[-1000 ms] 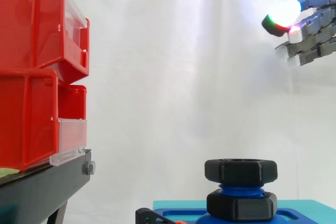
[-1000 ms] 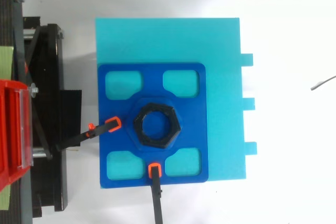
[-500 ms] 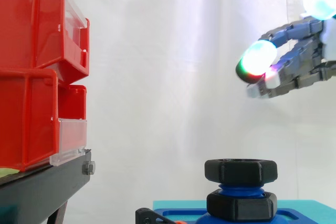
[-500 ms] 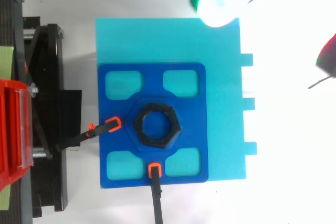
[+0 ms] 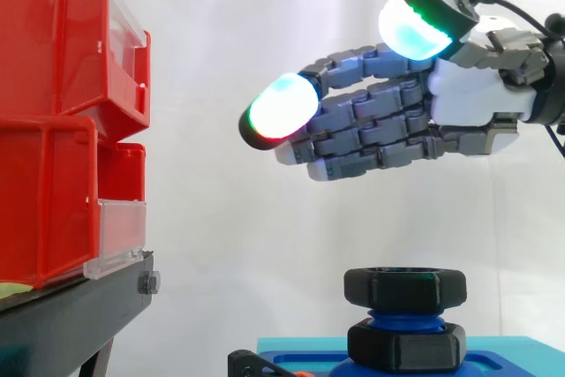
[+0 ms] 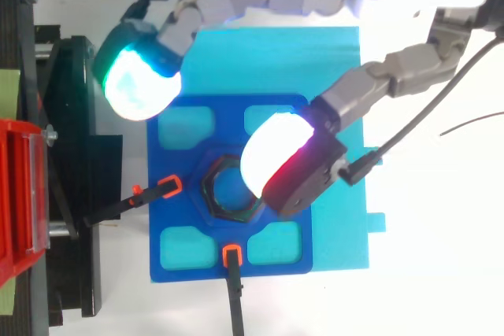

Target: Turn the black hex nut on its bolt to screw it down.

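Note:
A black hex nut [image 5: 405, 289] sits on top of a blue threaded bolt [image 5: 404, 319], above a second black nut [image 5: 405, 347] at the bolt's foot. From above the top nut [image 6: 217, 198] lies in the middle of the blue fixture plate [image 6: 283, 112], partly behind a glowing pad. My hand [image 5: 468, 94] hangs well above the nut, apart from it, fingers [image 5: 353, 125] stretched out level towards the left, thumb raised. It is open and holds nothing.
The blue plate rests on a cyan base [image 6: 335, 60]. Two black clamps with orange tips [image 6: 171, 186] [image 6: 231, 255] grip the plate at its left and front. Red bins [image 5: 62, 121] stand on a black stand [image 5: 71, 320] at the left.
My hand has moved in from the upper right, leftwards and lower, and now hovers over the nut. The nut has not moved.

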`<state>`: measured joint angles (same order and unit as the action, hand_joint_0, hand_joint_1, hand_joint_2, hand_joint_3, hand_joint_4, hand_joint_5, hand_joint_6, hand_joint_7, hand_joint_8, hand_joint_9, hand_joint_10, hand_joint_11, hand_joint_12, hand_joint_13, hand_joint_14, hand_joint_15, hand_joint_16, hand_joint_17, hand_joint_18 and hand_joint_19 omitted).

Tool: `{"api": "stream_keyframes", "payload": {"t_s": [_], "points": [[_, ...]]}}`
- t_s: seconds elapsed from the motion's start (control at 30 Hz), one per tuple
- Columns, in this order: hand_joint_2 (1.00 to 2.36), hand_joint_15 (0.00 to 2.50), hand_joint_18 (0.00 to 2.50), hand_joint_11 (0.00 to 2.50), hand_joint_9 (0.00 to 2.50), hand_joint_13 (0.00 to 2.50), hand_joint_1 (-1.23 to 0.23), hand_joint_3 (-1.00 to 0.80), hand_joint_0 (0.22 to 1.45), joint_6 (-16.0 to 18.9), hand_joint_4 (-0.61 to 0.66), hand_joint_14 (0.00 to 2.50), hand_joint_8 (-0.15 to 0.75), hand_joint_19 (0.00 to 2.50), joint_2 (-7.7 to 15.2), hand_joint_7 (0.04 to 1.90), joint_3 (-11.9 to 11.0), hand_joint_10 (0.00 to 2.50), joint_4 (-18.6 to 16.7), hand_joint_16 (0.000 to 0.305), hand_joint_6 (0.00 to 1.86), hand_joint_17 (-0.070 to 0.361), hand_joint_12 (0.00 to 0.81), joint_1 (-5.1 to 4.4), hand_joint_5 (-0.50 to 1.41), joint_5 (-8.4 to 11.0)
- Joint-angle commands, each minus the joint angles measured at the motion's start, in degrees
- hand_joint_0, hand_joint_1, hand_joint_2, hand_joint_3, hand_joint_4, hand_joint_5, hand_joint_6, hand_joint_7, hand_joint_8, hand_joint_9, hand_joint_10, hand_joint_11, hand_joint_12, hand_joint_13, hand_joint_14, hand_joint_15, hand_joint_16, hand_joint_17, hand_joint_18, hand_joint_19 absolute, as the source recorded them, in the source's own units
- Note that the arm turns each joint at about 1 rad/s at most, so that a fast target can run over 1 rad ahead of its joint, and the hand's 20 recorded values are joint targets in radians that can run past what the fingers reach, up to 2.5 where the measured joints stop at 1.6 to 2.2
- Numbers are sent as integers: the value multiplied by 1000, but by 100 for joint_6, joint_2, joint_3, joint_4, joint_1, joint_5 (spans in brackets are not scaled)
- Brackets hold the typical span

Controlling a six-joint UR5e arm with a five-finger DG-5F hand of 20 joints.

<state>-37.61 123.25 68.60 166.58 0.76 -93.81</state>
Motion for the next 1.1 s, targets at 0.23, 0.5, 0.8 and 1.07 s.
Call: {"api": "stream_keyframes", "payload": {"t_s": [0.23,0.5,0.8,1.07], "points": [[1000,0,0,0,99,90,-497,-500,462,-431,159,0,172,0,42,615,-58,0,-99,40,501,90,290,-164,-230,222],[1000,0,0,0,225,133,-498,-500,471,-923,211,0,196,0,42,725,-58,0,164,39,502,88,295,-234,-178,205],[1000,0,0,0,277,156,-497,-499,476,-1284,231,0,206,0,42,785,-58,0,446,39,503,87,303,-410,-146,222],[1000,0,0,0,295,162,-495,-500,478,-1600,244,0,209,0,261,837,-58,0,419,39,503,87,307,-498,-129,231]]}}
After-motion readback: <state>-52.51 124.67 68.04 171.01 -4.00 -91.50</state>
